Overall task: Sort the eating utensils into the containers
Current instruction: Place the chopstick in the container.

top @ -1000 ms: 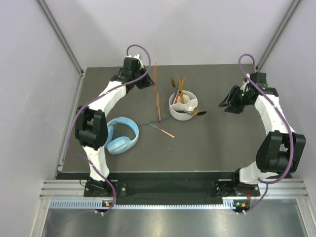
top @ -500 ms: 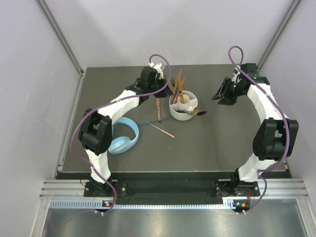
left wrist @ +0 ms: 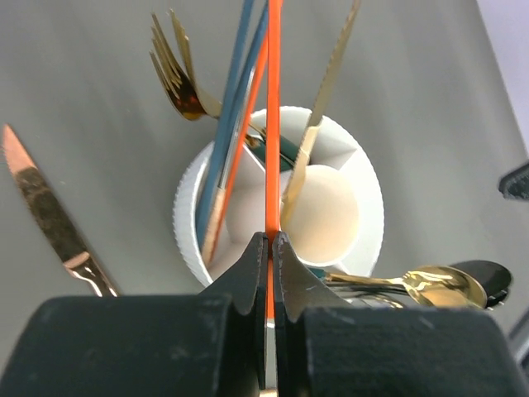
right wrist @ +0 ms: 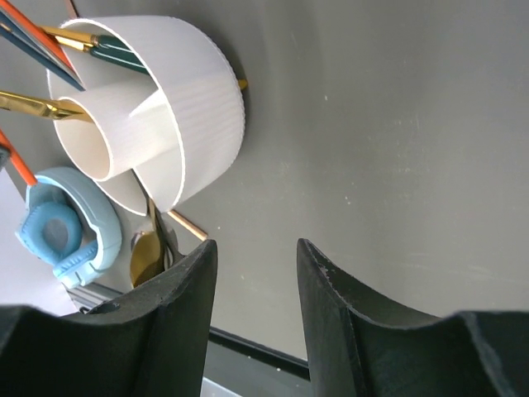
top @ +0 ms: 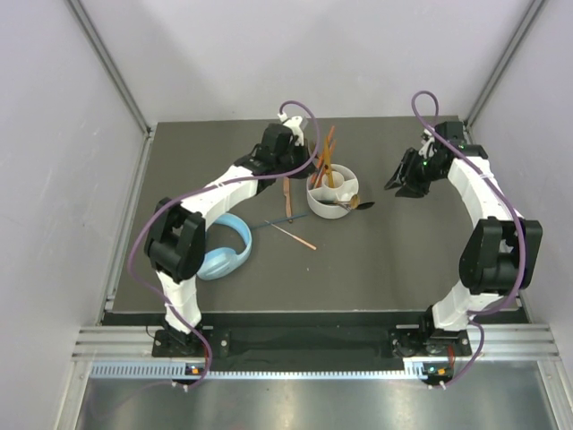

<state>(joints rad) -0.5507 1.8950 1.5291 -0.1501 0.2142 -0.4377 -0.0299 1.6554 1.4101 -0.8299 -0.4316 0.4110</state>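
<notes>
My left gripper [left wrist: 271,241] is shut on a thin orange chopstick [left wrist: 273,124], which points down into the round white divided container [left wrist: 369,192]. In the overhead view that gripper [top: 303,159] hovers just left of the container [top: 344,211]. Teal chopsticks [left wrist: 235,107], a gold fork [left wrist: 178,78] and a gold knife-like piece [left wrist: 331,91] stand in the compartments. A gold spoon [left wrist: 438,281] and a black spoon [left wrist: 488,273] rest in its near compartment, heads out over the right rim. My right gripper [top: 400,179] is open and holds nothing, to the right of the container [right wrist: 190,107].
A bronze knife [top: 286,193], a teal chopstick [top: 269,222] and a pale orange chopstick [top: 295,236] lie on the dark mat left of the container. Light blue headphones [top: 224,246] rest near the left arm. Grey walls enclose the table.
My left arm has swung right from the back left, carrying the orange chopstick over the container. My right arm has drawn back and slightly left, jaws unchanged.
</notes>
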